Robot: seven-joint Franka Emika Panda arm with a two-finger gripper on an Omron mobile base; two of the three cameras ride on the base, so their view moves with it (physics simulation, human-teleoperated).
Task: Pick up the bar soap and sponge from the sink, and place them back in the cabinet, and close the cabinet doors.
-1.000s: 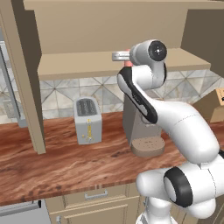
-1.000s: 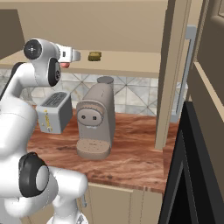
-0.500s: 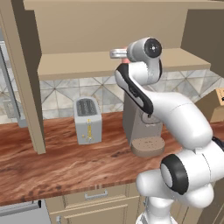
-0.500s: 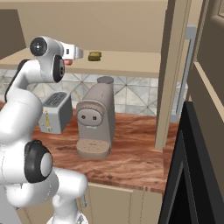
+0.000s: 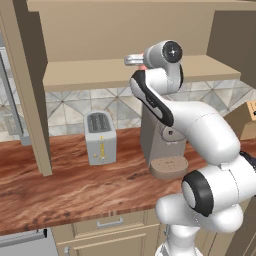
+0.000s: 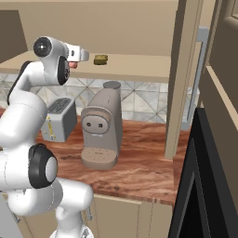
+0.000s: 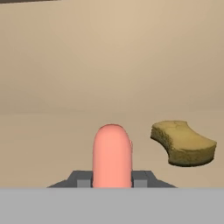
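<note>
Hand view shows the gripper (image 7: 112, 180) clamped on the bar soap (image 7: 112, 155) beside the sponge (image 7: 183, 143) — released too high, it could tumble off the cabinet (image 6: 139, 69) shelf.

Toaster (image 5: 101, 137): silver, two-slot, stood upright on wooden countertop (image 5: 60, 192), near tiled backsplash (image 5: 65, 107). Coffee machine (image 6: 101, 128): beige, rounded, stood on same countertop, right of toaster, apart from it; round drip base at front. Backsplash: grey-beige geometric tiles. Drawer front (image 5: 112, 222): tan, silver bar handle, below countertop edge. Knife block (image 5: 246, 120): wooden, at right end of countertop.
</note>
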